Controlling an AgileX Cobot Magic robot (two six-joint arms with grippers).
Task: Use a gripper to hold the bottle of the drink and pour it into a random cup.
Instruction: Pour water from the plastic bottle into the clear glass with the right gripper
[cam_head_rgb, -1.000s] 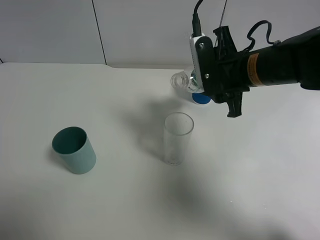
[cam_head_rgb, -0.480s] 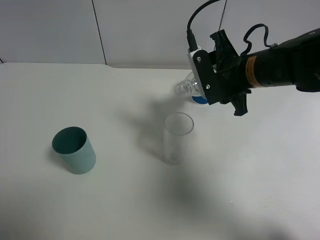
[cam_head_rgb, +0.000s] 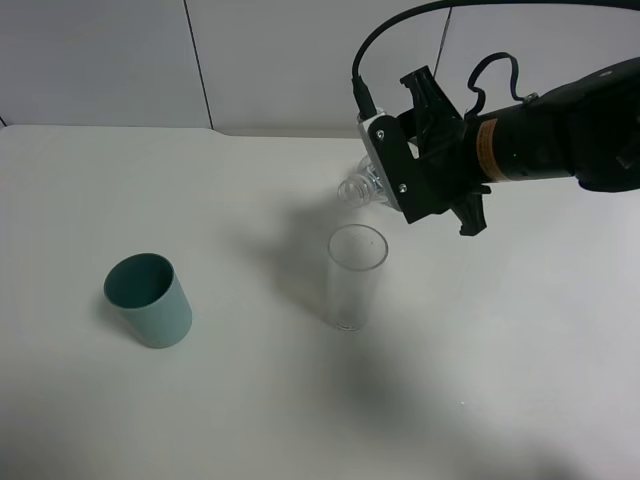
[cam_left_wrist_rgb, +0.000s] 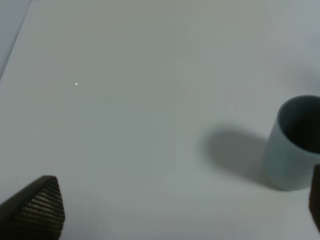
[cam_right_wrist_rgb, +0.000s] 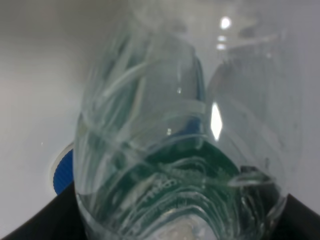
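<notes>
Tipping toward its target, the right end effector (cam_head_rgb: 400, 186) is pinched on the bottle of the drink (cam_head_rgb: 356, 188), which hangs in the air well off the worktop (cam_head_rgb: 250, 400), lying nearly on its side with its open mouth facing the left of the room, just above and slightly behind the rim of the clear cup (cam_head_rgb: 355, 275). A second ago the arm held the bottle in nearly the same spot, with the mouth already close to the glass. Since then it has mainly rolled its wrist, so the neck now nearly overhangs the cup. The blue-rimmed item (cam_right_wrist_rgb: 62, 170) that showed behind the end effector a second ago is now hidden in the high view and shows only from the right wrist, beside the green-labelled bottle (cam_right_wrist_rgb: 175, 150) that fills that view. No stream can be seen, and the cup looks empty, so the pour appears to be about to begin. The mouth probably still has to come forward over the opening and dip lower. The teal cup (cam_head_rgb: 150, 300) stands where it was, well apart on the left. The left end effector (cam_left_wrist_rgb: 175, 220) hangs spread and empty near it.
</notes>
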